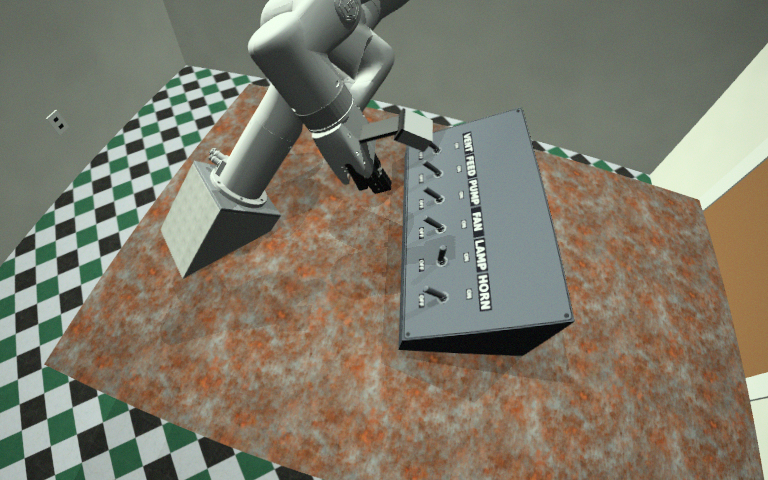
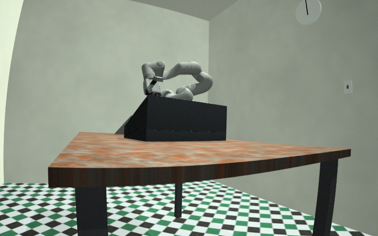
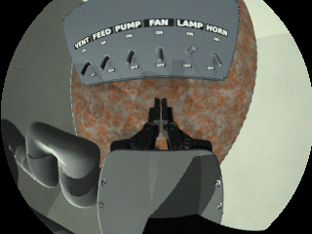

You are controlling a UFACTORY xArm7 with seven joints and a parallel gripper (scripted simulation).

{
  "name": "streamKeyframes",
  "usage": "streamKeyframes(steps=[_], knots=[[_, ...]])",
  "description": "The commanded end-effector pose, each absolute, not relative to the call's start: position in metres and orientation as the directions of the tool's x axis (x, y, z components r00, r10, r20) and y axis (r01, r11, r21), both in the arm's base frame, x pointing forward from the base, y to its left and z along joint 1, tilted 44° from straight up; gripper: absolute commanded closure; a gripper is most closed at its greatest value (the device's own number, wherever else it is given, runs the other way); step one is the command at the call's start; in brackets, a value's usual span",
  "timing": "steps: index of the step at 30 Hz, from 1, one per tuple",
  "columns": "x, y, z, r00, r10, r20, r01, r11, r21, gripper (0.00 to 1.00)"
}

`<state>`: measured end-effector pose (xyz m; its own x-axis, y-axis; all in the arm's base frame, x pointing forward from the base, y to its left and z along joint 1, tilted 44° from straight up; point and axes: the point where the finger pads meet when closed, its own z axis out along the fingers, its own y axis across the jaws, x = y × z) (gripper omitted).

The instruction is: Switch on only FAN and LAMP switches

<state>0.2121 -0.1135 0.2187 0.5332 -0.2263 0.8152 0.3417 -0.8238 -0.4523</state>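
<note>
From above we read the console (image 1: 509,237) on the table (image 1: 226,339), its LAMP lever (image 1: 441,254) standing apart from the slanted FAN lever (image 1: 434,224). The closed, empty gripper (image 1: 378,182) hangs beside it. The exterior view hides all switches.

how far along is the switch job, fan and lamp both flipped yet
Halfway, apparently. The LAMP toggle lever stands differently from its five neighbours, seemingly switched. The FAN toggle lever leans toward OFF, so it remains. Nothing is in hand: the closed black gripper hovers beside the grey sloped console.
</note>
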Motion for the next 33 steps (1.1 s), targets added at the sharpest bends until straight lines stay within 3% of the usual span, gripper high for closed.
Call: streamKeyframes(steps=[1, 33], knots=[[0.212, -0.115, 0.219, 0.532, -0.225, 0.816, 0.341, -0.825, -0.45, 1.0], [0.251, -0.088, 0.201, 0.532, -0.225, 0.816, 0.341, -0.825, -0.45, 1.0]])
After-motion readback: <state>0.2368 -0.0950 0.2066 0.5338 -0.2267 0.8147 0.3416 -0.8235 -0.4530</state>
